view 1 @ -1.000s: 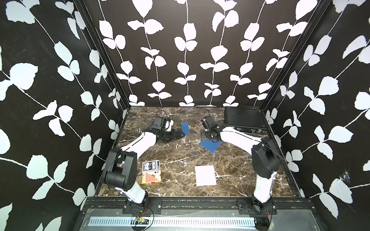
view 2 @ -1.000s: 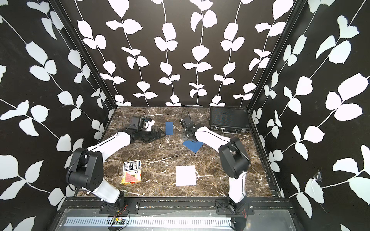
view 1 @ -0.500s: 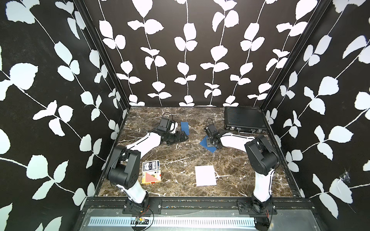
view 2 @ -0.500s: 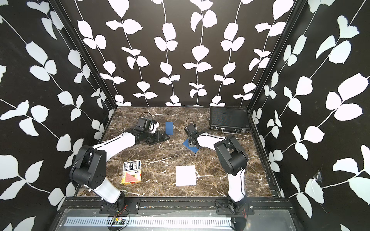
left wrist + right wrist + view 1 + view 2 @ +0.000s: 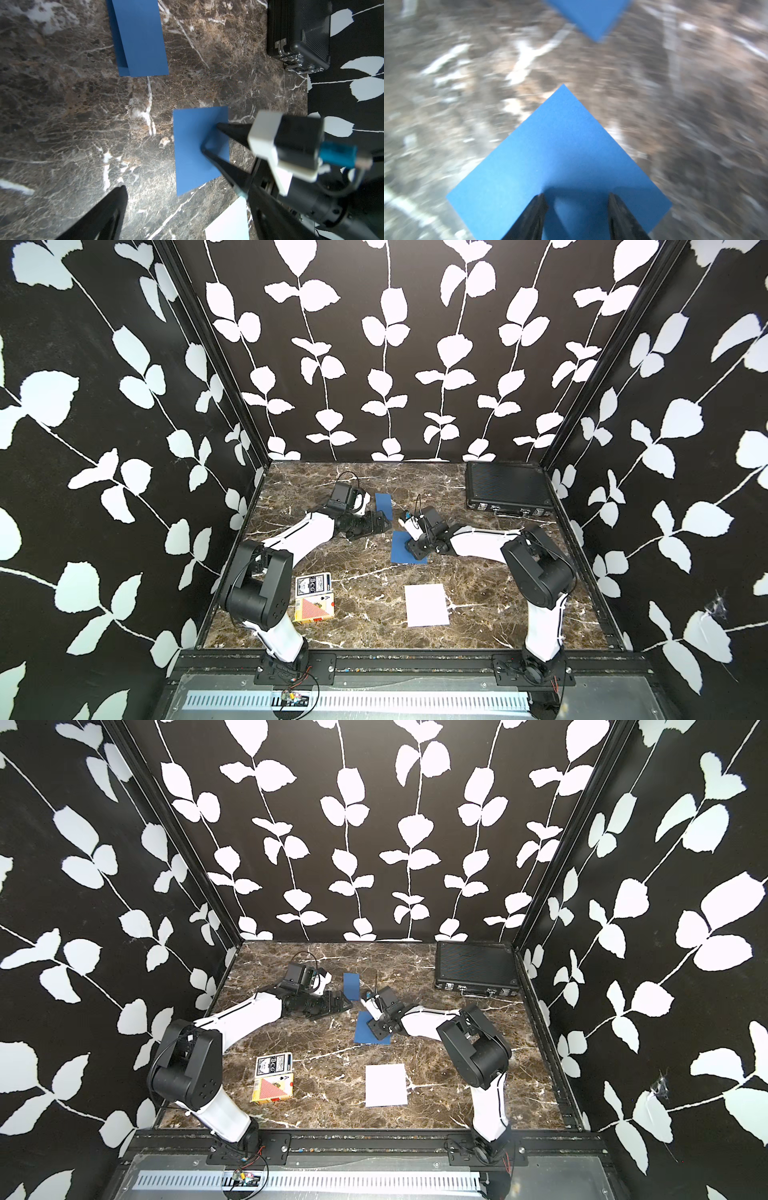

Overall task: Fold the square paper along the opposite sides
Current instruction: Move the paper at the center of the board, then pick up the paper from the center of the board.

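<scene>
The blue square paper point(image 5: 400, 552) point(image 5: 365, 1035) lies flat on the marble table mid-way back. My right gripper point(image 5: 577, 196) point(image 5: 410, 548) is open, both fingertips point(image 5: 613, 200) pressed down on the sheet around its middle, nothing between them. In the left wrist view the same sheet point(image 5: 191, 149) shows with those fingers on it. My left gripper point(image 5: 381, 523) point(image 5: 187, 209) stands wide open and empty, low over bare marble just left of the sheet. A second blue paper point(image 5: 384, 506) point(image 5: 141, 41), folded in half, lies further back.
A white sheet point(image 5: 427, 605) lies near the front. Two card boxes point(image 5: 313, 597) sit at the front left beside the left arm's base. A black case point(image 5: 507, 489) occupies the back right corner. Patterned walls close in three sides.
The right gripper has slid left and nearer, dragging and turning the blue square paper with it, and its jaws have widened slightly. The left gripper has crept right toward the sheet.
</scene>
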Robot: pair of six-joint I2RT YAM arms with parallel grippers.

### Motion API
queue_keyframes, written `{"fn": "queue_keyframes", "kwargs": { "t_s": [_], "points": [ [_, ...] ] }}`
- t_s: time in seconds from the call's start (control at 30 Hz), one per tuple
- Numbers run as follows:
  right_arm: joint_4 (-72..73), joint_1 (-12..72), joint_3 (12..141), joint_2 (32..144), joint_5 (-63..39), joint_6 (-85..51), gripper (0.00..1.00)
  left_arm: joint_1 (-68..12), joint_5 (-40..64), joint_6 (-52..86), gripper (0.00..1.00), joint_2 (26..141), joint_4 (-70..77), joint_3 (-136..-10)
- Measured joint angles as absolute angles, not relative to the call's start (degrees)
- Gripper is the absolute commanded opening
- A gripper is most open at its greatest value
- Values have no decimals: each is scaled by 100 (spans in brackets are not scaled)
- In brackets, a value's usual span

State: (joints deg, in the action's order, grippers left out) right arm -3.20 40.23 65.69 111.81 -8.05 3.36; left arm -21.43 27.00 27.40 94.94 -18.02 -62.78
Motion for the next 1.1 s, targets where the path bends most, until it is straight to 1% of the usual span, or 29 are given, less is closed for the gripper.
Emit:
{"fn": "queue_keyframes", "kwargs": {
  "t_s": [0.23,0.43,0.57,0.63,0.7,0.8,0.87,1.1],
  "points": [
    [-357,4093,6569,11168,-1238,963,55,-2132,2705,2738,90,9489,-1859,-6165],
    [-429,4099,6567,10785,-1356,864,56,-2147,2746,2759,88,9524,-1975,-6165],
    [-405,4040,6386,10060,-1461,12,56,-2252,2777,2803,88,9662,-2110,-6180],
    [-454,3918,6281,9745,-1704,-705,55,-2327,2781,2851,85,9721,-2244,-6180],
    [-366,3667,6114,9605,-2115,-1446,54,-2370,2783,2936,85,9762,-2335,-6171],
    [-152,3170,5664,9660,-2788,-2482,54,-2438,2832,3133,85,9878,-2349,-6145],
    [-202,2939,5468,9795,-3011,-2869,54,-2506,2864,3253,85,10025,-2322,-6147],
    [-375,2880,5415,10348,-3409,-3142,52,-2790,3039,3634,87,10396,-1988,-6165]
  ]
}}
